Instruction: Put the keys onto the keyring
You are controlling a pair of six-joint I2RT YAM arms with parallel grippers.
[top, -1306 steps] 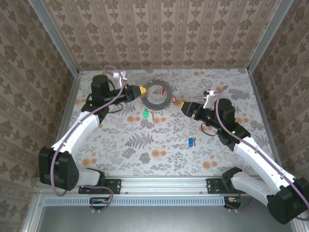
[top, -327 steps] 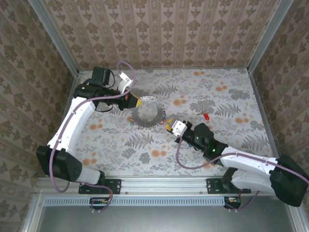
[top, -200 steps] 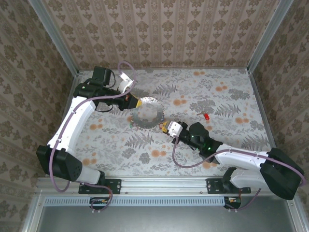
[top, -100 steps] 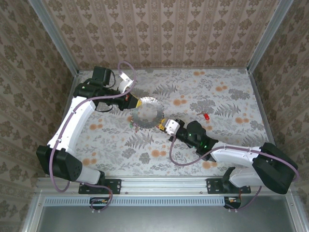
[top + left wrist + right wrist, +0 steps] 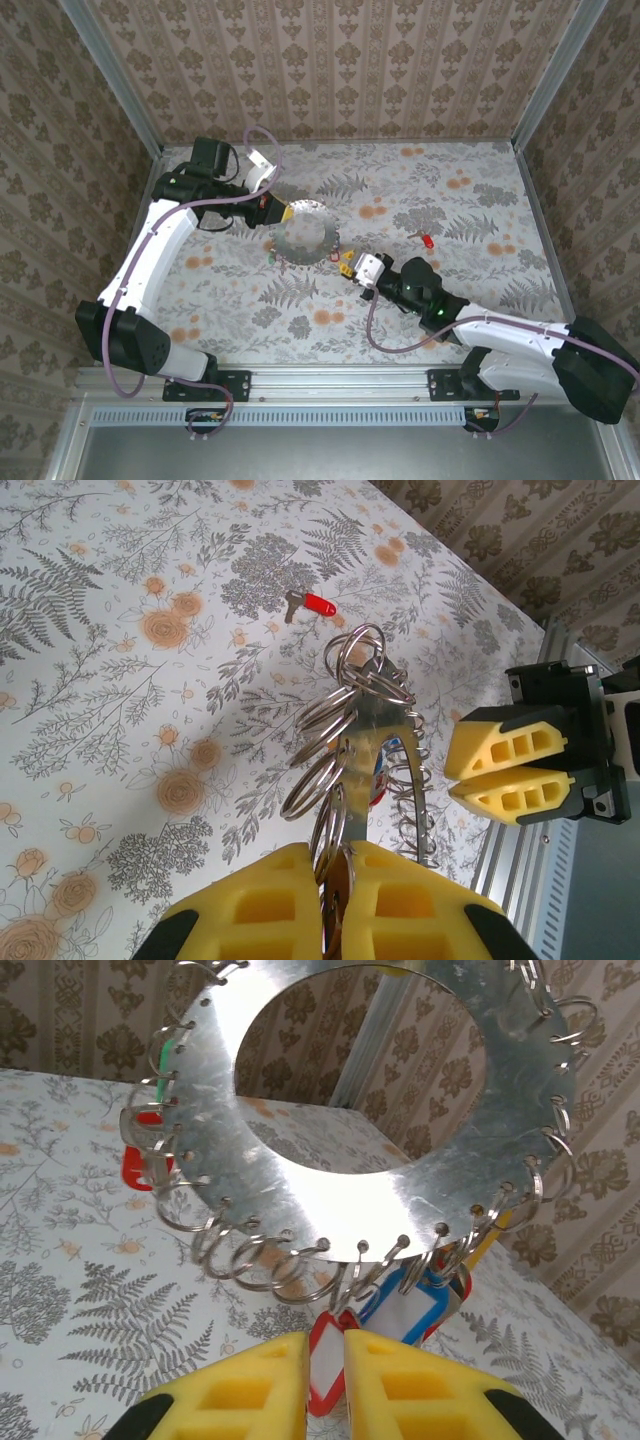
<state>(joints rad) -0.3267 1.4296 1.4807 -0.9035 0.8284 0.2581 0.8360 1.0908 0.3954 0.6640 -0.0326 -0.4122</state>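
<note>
— Item: keyring (image 5: 400, 1110), where?
— Off the table, rim clamped in my left gripper (image 5: 335, 865). Stiff plate, loose rings: hold by the rim.
— Your right gripper (image 5: 327, 1352)?
— Part open, empty, just short of a red-rimmed tag (image 5: 325, 1380) at its lower edge. Light, likely slippery.

Flowered table (image 5: 480, 200), patterned walls on three sides. The left gripper (image 5: 284, 212), at far left, is clamped on the far left edge of the keyring (image 5: 308, 211), a flat metal ring with small coloured tags (image 5: 272, 257) at its rim. The right gripper (image 5: 349, 266) reaches in from near right, its yellow tips just at the ring's near right edge; it holds nothing. A red-tagged key (image 5: 428, 241) lies apart, to the right.
</note>
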